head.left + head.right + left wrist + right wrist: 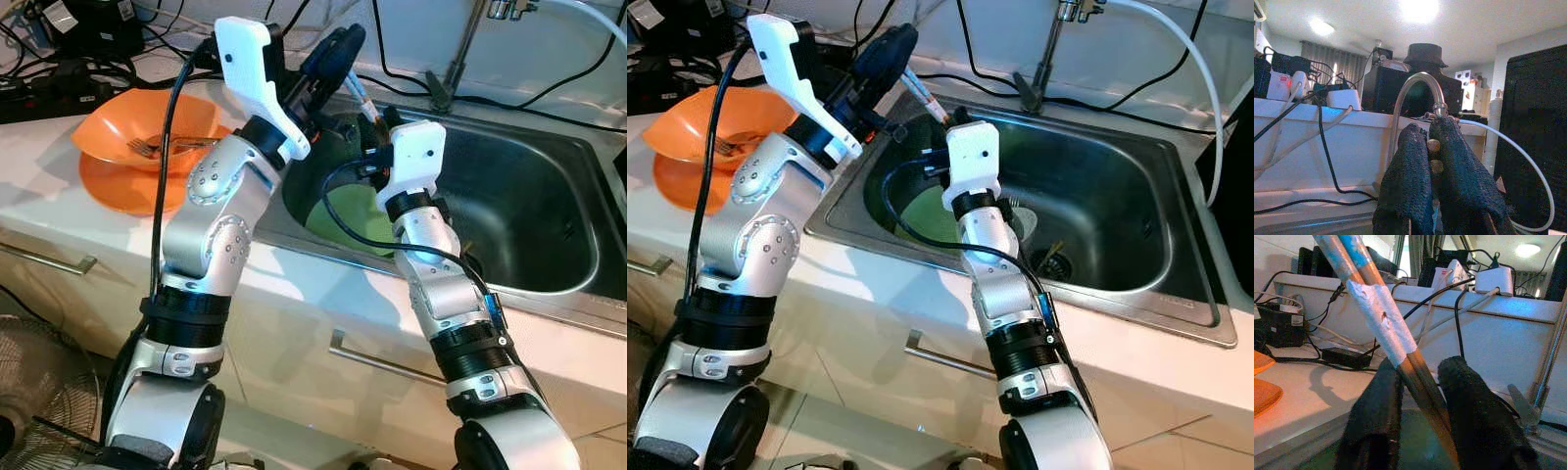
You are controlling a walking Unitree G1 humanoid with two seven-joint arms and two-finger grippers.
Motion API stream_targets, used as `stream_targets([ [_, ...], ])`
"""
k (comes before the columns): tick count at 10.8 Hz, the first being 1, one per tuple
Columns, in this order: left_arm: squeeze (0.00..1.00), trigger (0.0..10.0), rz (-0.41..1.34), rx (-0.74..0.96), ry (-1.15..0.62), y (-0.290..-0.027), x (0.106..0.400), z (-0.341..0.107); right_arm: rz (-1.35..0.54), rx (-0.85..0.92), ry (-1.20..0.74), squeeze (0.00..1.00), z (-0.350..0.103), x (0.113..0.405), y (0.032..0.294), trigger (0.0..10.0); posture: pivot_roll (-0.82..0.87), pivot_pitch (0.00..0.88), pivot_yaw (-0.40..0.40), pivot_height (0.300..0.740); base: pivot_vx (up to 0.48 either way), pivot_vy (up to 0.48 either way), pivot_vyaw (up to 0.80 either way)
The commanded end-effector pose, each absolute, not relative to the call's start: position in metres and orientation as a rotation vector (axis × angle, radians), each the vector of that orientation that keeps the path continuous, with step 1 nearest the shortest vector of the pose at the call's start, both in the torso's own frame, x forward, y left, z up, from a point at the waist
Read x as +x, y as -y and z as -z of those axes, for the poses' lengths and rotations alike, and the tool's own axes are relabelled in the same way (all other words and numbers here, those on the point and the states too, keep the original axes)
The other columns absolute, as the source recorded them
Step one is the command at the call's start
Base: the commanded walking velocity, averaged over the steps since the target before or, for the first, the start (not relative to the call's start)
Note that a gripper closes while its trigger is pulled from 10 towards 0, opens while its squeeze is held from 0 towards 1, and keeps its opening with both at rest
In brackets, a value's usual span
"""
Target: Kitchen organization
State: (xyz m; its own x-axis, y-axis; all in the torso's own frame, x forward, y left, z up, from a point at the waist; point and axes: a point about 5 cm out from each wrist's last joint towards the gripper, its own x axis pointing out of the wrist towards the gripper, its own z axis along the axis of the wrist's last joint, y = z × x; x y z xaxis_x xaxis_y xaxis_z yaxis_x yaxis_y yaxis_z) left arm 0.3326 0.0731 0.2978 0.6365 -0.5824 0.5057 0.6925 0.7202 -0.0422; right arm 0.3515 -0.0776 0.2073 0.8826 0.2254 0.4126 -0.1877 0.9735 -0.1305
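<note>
The sink [1136, 211] is straddled by both arms, a green plate [358, 220] lying inside. The left gripper [333, 61] is clamped on chopsticks [1383, 318], apparently for transfer. These pass between the parted fingers of the right gripper [1422, 396], not yet gripped.

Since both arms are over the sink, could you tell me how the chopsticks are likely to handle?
The chopsticks look thin, stiff and light. They lie side by side in the right wrist view, but they may scissor or slip apart. Round and smooth, they would probably roll if dropped by the left gripper into the sink.
</note>
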Motion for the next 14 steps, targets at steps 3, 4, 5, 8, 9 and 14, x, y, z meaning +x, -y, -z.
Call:
stream_targets([
  [3, 0.40, 10.0, 0.734, -0.236, 0.481, -0.073, 0.333, -0.299, -0.181, -0.074, 0.423, 0.00, -0.206, 0.354, 0.084, 0.0, 0.09, 0.047, -0.016, 0.740, 0.000, 0.000, 0.00],
  [4, 1.00, 10.0, 0.740, -0.244, 0.473, -0.073, 0.333, -0.297, -0.180, -0.078, 0.422, 0.00, -0.206, 0.354, 0.085, 0.0, 0.09, 0.042, -0.017, 0.740, 0.000, 0.000, 0.00],
  [5, 1.00, 10.0, 0.739, -0.246, 0.472, -0.073, 0.333, -0.297, -0.179, -0.079, 0.422, 0.00, -0.206, 0.354, 0.085, 0.0, 0.09, 0.040, -0.018, 0.740, 0.000, 0.000, 0.00],
  [8, 1.00, 10.0, 0.734, -0.262, 0.485, -0.076, 0.332, -0.300, -0.155, -0.089, 0.411, 0.00, -0.206, 0.357, 0.089, 0.0, 0.10, 0.029, -0.019, 0.740, 0.000, 0.000, 0.00],
  [9, 1.00, 10.0, 0.704, -0.263, 0.473, -0.082, 0.334, -0.295, -0.116, -0.099, 0.389, 0.00, -0.205, 0.362, 0.096, 0.0, 0.09, 0.027, -0.019, 0.740, 0.000, 0.000, 0.00],
  [14, 0.00, 10.0, 0.481, -0.075, 0.139, -0.106, 0.350, -0.197, 0.117, -0.128, 0.067, 0.00, -0.188, 0.394, 0.151, 10.0, 0.10, 0.042, -0.030, 0.740, 0.000, 0.000, 0.00],
])
